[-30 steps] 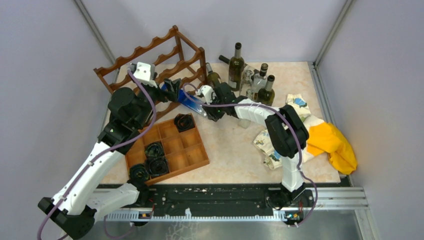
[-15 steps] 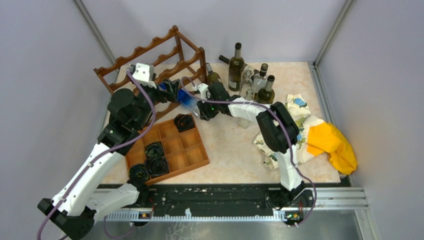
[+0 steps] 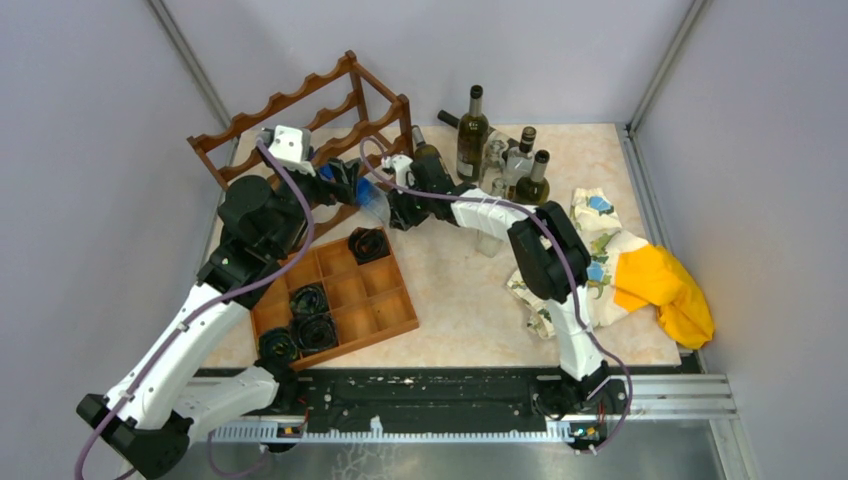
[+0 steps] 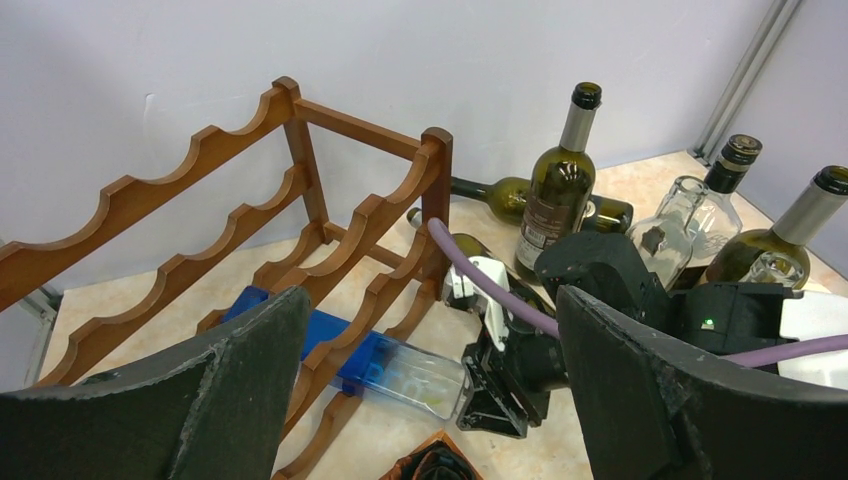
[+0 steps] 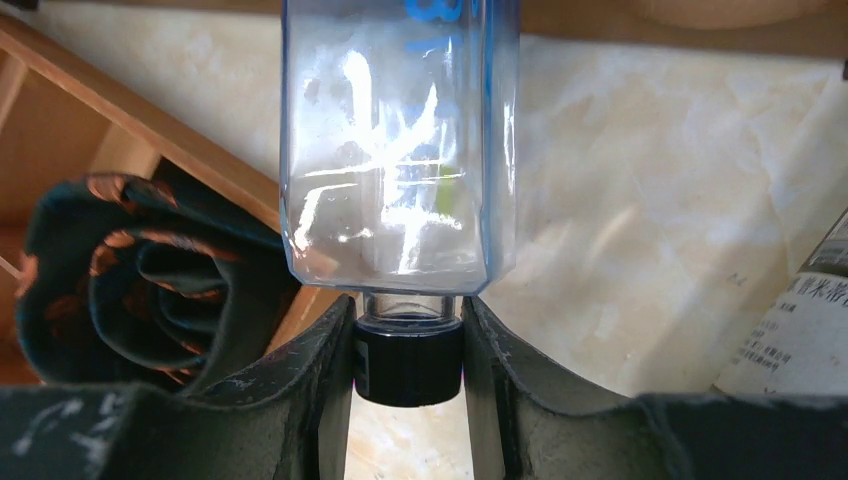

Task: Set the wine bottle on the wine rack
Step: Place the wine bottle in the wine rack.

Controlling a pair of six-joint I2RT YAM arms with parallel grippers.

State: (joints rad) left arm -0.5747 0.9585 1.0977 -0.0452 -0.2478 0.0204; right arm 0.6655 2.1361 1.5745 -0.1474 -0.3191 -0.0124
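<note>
So the right gripper [image 5: 408, 335] is pinching the black cap [image 5: 408, 362] of the clear blue bottle [image 4: 385, 368]. That bottle lies on its side, far end poking in among the wine rack's [image 4: 370, 215] lowest rails. Left gripper [image 4: 430, 300] hangs near the rack, jaws spread wide.

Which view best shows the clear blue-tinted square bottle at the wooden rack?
Left wrist: the clear blue-tinted square bottle lies on its side, reaching into the dark wooden scalloped rack's lowest level. Top external shows a small piece between the arms. Right wrist shows its neck end, black cap pinched by the right gripper.
</note>
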